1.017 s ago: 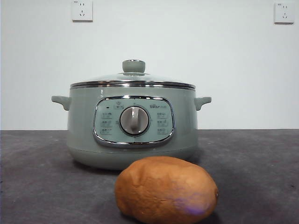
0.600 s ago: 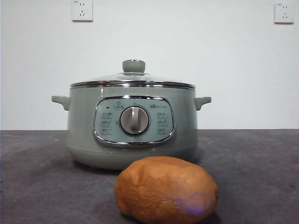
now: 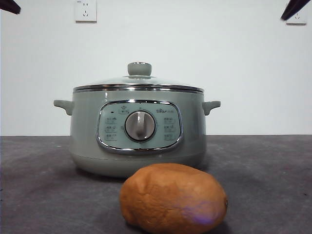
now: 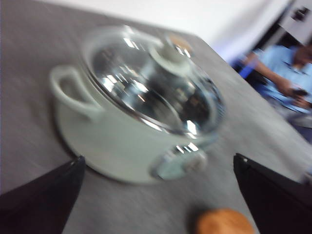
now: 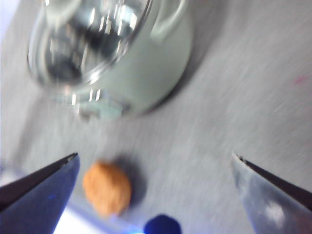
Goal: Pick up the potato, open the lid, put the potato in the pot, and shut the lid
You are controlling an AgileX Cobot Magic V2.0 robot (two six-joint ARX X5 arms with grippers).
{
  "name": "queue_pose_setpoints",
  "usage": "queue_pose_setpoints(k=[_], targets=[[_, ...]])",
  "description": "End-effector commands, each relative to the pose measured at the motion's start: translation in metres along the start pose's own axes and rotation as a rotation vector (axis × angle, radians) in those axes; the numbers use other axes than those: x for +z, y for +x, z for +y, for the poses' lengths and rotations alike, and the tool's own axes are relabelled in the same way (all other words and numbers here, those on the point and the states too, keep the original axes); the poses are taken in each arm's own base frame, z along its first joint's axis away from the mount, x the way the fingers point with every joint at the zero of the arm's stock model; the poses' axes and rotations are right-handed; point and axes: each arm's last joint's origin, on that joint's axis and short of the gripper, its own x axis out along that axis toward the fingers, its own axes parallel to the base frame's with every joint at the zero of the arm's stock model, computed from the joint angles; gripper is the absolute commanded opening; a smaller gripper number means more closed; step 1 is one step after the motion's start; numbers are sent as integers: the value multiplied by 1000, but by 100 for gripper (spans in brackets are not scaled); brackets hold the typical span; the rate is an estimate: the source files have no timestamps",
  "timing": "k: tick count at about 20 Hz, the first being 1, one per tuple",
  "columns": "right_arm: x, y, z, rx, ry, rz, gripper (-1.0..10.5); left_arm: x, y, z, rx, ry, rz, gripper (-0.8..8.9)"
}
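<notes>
The orange-brown potato (image 3: 173, 199) lies on the dark table in front of the pale green pot (image 3: 138, 131). The glass lid (image 3: 139, 83) with its green knob (image 3: 139, 68) sits shut on the pot. Two black arm tips show at the front view's top corners, one at the left (image 3: 9, 6) and one at the right (image 3: 294, 9). My left gripper (image 4: 156, 195) is open, off to the left of the pot (image 4: 122, 131). My right gripper (image 5: 153, 187) is open, off to the right of the potato (image 5: 107, 187) and pot (image 5: 141, 63). Both wrist views are blurred.
The dark grey table (image 3: 263, 175) runs to a white wall with two sockets (image 3: 86, 10). A person in a blue shirt (image 4: 287, 78) sits beyond the table in the left wrist view.
Two black arm tips have come into the top corners of the front view. The pot, lid and potato have not moved.
</notes>
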Motion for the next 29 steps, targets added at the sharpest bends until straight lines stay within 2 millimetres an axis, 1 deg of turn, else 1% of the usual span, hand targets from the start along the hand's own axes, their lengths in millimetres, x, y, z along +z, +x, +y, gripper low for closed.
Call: queue_pose_setpoints(k=[1,4,8,13,16,22,29], targets=[[4,16,5,44,-61,84,733,-4,6,4,-87,-64,79,629],[4,40,18,102,-134,177,733,-11,18,10,-145,-141,190,629],[-7,71,42,91,-259,313,733,-20,33,12,-174,-203,309,629],[-25,104,74,92,-409,396,733,-28,43,2,-229,-153,392,629],[-34,117,86,80,-473,420,733,-30,46,-3,-258,-127,414,629],[-52,143,105,33,-589,447,731,-34,49,-12,-304,-96,452,628],[-68,167,113,6,-649,480,724,-35,51,-14,-300,-83,461,628]])
